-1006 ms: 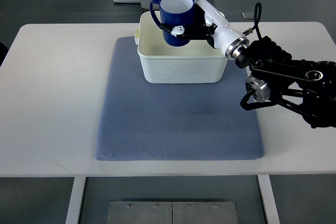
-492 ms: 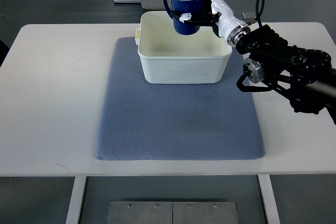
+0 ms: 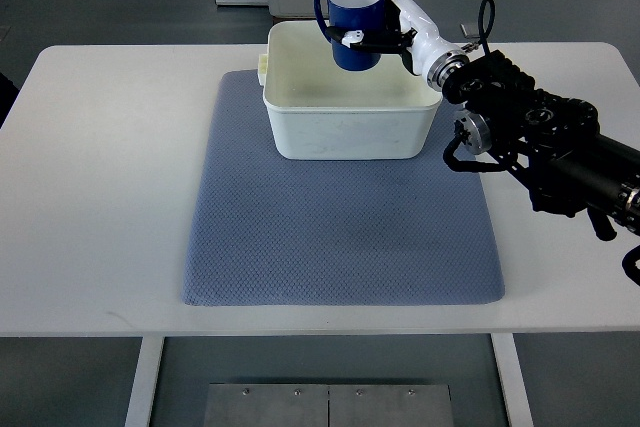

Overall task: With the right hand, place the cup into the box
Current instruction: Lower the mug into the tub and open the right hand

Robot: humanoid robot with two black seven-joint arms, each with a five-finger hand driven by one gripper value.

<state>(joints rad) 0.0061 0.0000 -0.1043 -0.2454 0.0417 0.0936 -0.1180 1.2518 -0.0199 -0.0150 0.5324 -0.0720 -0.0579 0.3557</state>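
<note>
Cup (image 3: 352, 17) gripped upright in right hand (image 3: 392, 35), above far rim of box (image 3: 345, 127).
Fingers (image 3: 352, 39) wrap its blue side, handle turned away from them. Box sits below on grey mat (image 3: 340, 237) over white bench (image 3: 110, 177).

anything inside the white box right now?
The white box looks empty: bare pale floor and inner walls show. The right hand holds the blue cup over the far rim, hiding that back corner. The cup's own inside shows white, no contents visible.
</note>
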